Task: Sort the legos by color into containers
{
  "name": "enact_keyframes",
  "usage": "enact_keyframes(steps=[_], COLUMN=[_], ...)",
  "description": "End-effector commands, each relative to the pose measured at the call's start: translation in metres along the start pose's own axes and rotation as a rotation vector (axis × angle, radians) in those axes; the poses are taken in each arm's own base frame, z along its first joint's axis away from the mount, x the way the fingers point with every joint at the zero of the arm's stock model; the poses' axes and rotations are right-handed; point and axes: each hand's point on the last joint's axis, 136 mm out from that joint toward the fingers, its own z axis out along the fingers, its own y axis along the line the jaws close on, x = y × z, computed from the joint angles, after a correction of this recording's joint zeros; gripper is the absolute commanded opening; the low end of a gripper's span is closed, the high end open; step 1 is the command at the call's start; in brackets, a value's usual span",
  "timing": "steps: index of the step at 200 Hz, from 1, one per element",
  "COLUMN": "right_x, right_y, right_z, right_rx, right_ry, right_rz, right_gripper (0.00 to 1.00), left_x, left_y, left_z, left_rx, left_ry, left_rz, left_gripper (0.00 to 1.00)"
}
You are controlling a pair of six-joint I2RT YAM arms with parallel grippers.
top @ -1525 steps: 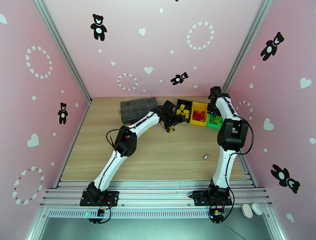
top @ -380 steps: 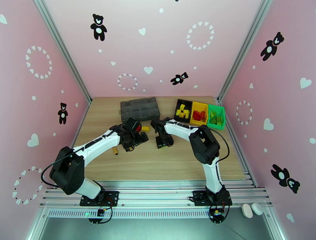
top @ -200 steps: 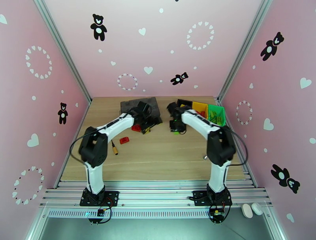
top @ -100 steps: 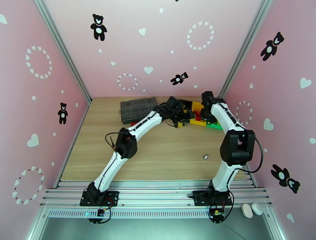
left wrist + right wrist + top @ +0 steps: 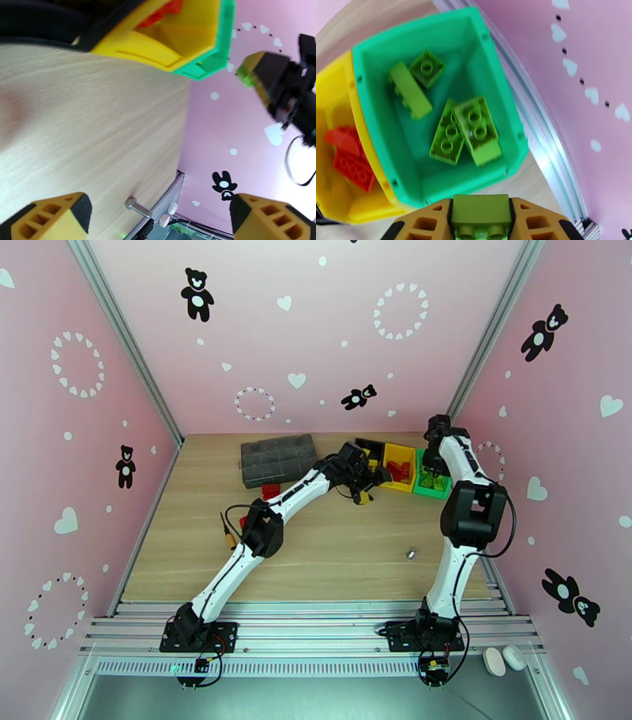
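Right wrist: right claw [image 5: 481, 221], down at the desk [image 5: 316, 548] a second ago, now clamps a lime lego [image 5: 481, 208] over the green bin [image 5: 474, 67], so release looks next. Left claw [image 5: 158, 219] gapes empty beside the yellow bin [image 5: 158, 47].

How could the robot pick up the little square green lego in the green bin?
From straight above. The square lego lies flat, studs down, on the floor of the green bin, so pinch its smooth side walls. One side seems to touch the long lego, so I'd take the other two walls, which look free.
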Motion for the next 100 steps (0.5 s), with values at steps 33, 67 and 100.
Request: enact_keyframes(steps=[33, 67, 100], right_x=[-0.006, -0.004, 0.004], right_y=[0.012, 0.024, 0.044], right_z=[0.017, 0.009, -0.02], right_rx=[-0.06, -0.124, -0.201], right_ry=[0.044, 0.047, 0.009], right_rz=[-0.011, -0.016, -0.045], right_gripper=[0.46, 0.53, 0.61], left_x=[-0.009, -0.017, -0.025], left_y=[-0.013, -0.009, 0.003], left_z=[-0.042, -0.077, -0.13], left_rx=[-0.087, -0.186, -0.34], left_ry=[-0.118, -0.203, -0.313], left_rz=[0.056, 0.106, 0.161], left_gripper=[0.98, 0.97, 0.95])
